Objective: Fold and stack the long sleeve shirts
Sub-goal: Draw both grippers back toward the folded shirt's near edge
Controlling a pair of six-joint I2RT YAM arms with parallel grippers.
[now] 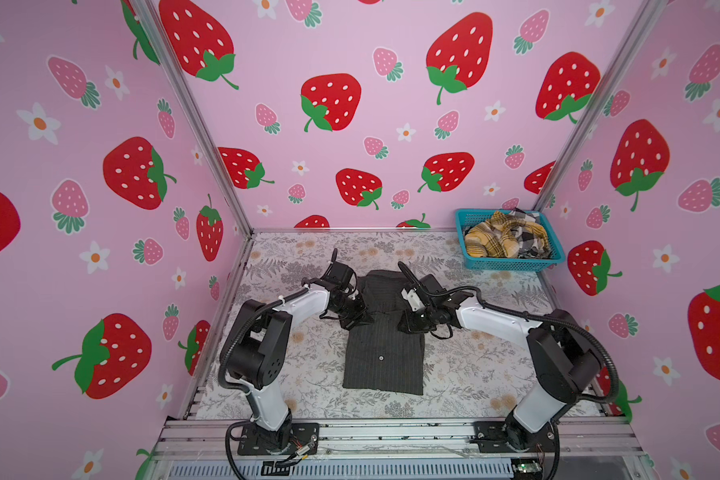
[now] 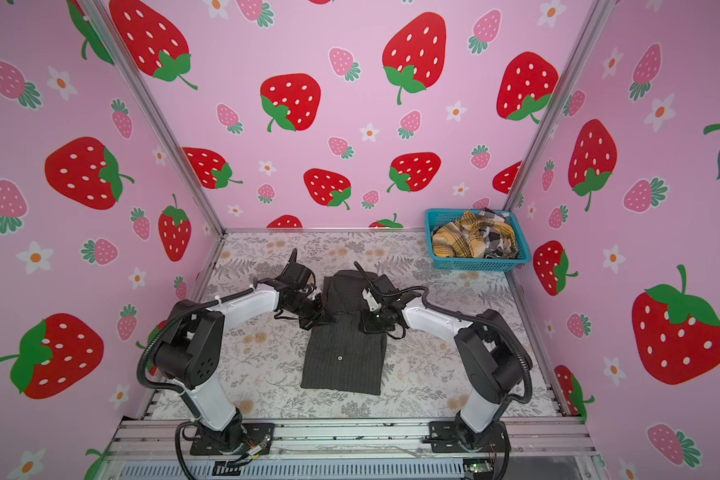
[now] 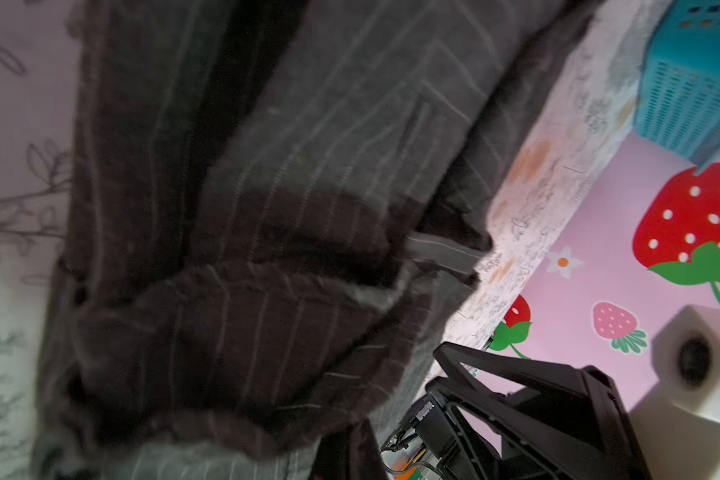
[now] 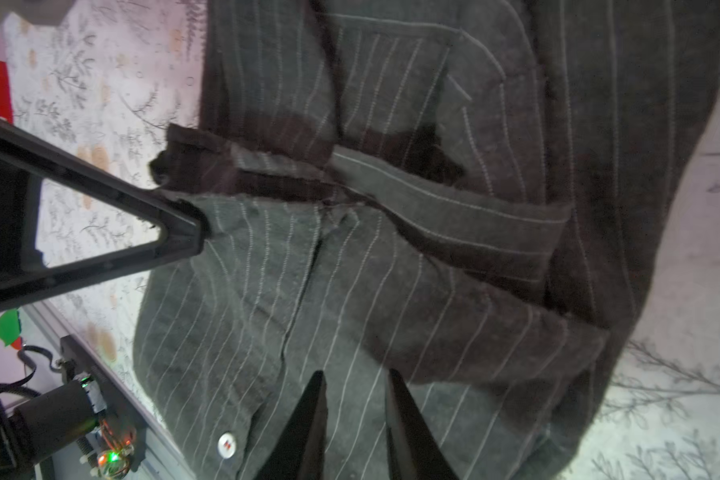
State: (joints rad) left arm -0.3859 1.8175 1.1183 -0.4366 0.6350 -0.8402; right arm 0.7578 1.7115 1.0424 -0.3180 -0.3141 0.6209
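One of the long sleeve shirts, dark charcoal with pale pinstripes (image 1: 383, 361) (image 2: 344, 361), lies as a narrow strip in the middle of the table. A white button (image 4: 226, 444) shows on its near half. My left gripper (image 1: 360, 318) (image 2: 323, 320) sits at the strip's left edge, shut on a fold of the cloth. Its fingertip (image 4: 192, 228) meets that edge, and lifted cloth (image 3: 233, 332) hides its jaws in the left wrist view. My right gripper (image 1: 408, 324) (image 4: 354, 376) hangs low over the right edge. Its jaws stand a little apart, with nothing between them.
A teal basket (image 1: 512, 264) (image 2: 474, 264) stands at the back right corner. It holds a crumpled mustard-yellow plaid shirt (image 1: 491, 241) and a black-white check one (image 1: 531, 237). Pink strawberry walls close in three sides. A metal rail (image 1: 391, 432) runs along the front.
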